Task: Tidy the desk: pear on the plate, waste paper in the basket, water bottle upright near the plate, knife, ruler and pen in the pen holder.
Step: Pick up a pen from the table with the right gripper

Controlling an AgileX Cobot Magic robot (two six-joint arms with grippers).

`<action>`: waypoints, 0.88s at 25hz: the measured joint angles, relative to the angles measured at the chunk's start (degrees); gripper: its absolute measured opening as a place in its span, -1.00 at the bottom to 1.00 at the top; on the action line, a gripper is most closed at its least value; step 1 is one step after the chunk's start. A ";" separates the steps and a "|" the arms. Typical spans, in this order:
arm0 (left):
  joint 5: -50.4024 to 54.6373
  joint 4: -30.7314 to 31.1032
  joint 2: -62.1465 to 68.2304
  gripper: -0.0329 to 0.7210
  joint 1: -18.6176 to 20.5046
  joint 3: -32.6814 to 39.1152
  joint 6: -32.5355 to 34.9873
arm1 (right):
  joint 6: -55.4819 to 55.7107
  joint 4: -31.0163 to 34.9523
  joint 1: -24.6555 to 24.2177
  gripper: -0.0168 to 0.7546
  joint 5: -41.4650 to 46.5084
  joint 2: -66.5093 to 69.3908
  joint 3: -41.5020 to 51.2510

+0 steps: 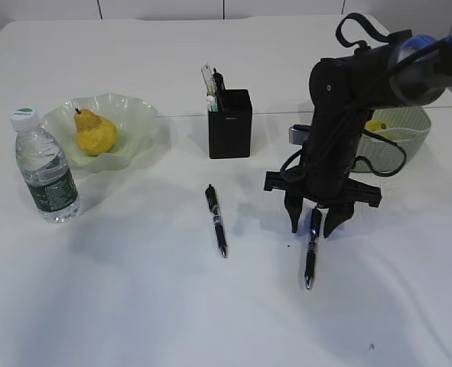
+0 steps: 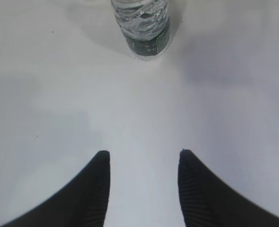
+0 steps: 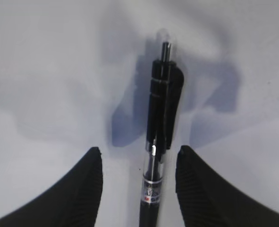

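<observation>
You are on the pen step: your right gripper [image 1: 317, 226] stands spread astride a pen [image 3: 159, 142] on the desk [image 1: 134, 306]. Next, lower and pinch it squarely. Your left gripper [image 2: 144, 163] is spread too, holding nothing.

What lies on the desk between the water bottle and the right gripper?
One black pen lies between the water bottle and the right gripper, seen in the exterior view.

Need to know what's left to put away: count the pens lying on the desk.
2. One pen lies in front of the pen holder; another lies between the right tool's open fingers. The holder may hide more.
</observation>
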 joint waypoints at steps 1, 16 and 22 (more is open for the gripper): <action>0.00 0.00 0.00 -0.04 0.00 0.00 0.00 | 0.00 -0.41 0.00 0.10 0.00 0.00 0.00; 0.10 0.22 0.00 -0.04 0.00 0.00 0.00 | 0.12 -2.16 0.00 0.10 -0.46 0.68 0.00; 0.10 0.22 0.00 -0.04 0.00 0.00 0.00 | 0.12 -2.76 0.00 0.10 -1.27 0.72 0.00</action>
